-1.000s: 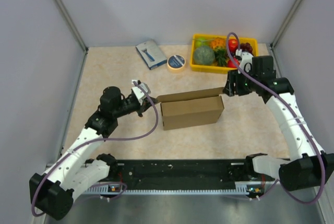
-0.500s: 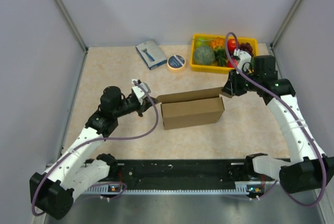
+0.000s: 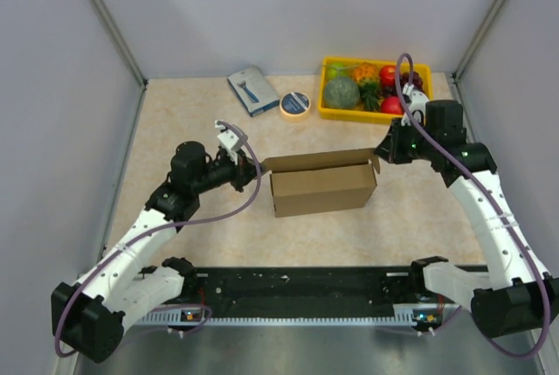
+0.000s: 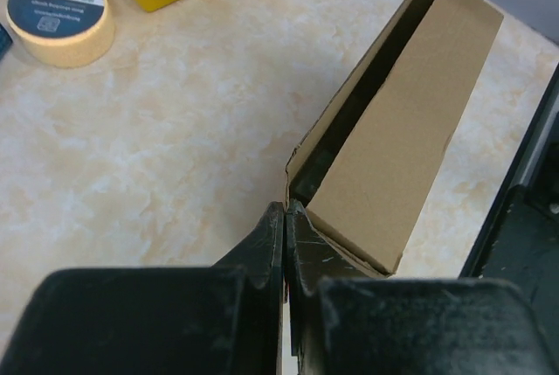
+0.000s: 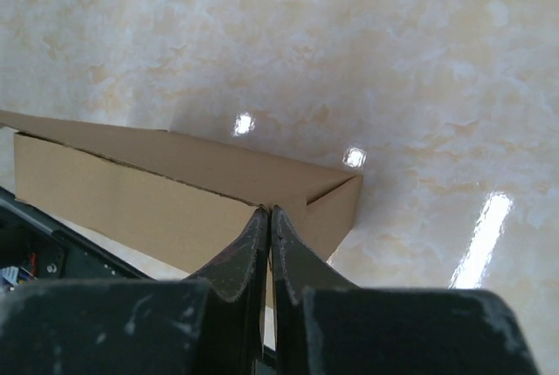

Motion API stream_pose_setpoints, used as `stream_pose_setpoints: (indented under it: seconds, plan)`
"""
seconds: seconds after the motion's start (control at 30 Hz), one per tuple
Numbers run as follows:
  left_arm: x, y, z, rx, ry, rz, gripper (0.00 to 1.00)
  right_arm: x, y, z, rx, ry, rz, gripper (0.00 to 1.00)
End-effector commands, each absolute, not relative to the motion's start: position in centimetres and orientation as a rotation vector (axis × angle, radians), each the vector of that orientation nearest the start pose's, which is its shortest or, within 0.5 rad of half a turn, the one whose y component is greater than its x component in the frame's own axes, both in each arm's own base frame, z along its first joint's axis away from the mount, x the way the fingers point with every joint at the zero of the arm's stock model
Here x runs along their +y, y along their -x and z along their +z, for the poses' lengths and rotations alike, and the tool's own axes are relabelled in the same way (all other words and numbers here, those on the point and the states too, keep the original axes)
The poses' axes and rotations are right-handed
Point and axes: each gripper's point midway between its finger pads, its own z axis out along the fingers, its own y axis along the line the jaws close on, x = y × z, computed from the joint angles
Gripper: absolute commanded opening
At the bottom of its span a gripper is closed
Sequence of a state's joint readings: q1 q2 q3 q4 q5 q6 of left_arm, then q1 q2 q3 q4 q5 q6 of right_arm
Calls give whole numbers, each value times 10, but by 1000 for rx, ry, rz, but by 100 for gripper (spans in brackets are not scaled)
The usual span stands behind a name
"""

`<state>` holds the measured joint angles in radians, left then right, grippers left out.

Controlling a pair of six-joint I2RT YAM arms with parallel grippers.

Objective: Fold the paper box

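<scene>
Right hand (image 5: 267, 218) pinching the paper box (image 5: 131, 191) at its top edge, glossy marbled table (image 5: 367, 52) behind

plain brown paper box (image 3: 320, 184), assembled, top open, mid-table

A beige marbled table (image 3: 188, 117) lay between plain grey walls (image 3: 288, 8). At about one o'clock on it, against the far edge, stood a yellow plastic tray (image 3: 345, 114) heaped with produce: a round green item (image 3: 342, 92), perhaps a melon or a cabbage, an orange piece (image 3: 365, 72), red fruit (image 3: 389, 75) and dark grapes (image 3: 412, 79). At twelve o'clock, just beside the tray, a roll of cream tape (image 3: 295, 104) lay flat, its dark blue label upward. At eleven o'clock a blue-grey packet (image 3: 252, 89) lay at a slant, near the tape but apart from it. Along the six o'clock edge ran a black rail (image 3: 297, 292).
</scene>
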<state>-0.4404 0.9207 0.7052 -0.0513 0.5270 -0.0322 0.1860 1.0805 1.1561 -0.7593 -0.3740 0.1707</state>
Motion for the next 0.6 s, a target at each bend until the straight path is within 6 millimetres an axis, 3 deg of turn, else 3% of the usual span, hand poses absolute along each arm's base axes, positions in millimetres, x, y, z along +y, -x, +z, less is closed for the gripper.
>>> stream_pose_setpoints:
  seconds: [0.0,0.17,0.23,0.37,0.57]
  plan:
    - [-224,-250,254,1739,-597,-908,0,130,-264,235,2346,49,667,0]
    - [-226,-254,250,1810,-506,-945,0,127,-262,239,2394,-78,658,0]
    - [-227,-254,249,1816,-498,-954,0,127,-264,248,2389,-77,653,0]
    - [-228,-256,248,1822,-493,-952,0,123,-264,245,2420,-78,611,0]
    - [-229,-256,249,1825,-480,-958,0,131,-259,232,2385,93,512,0]
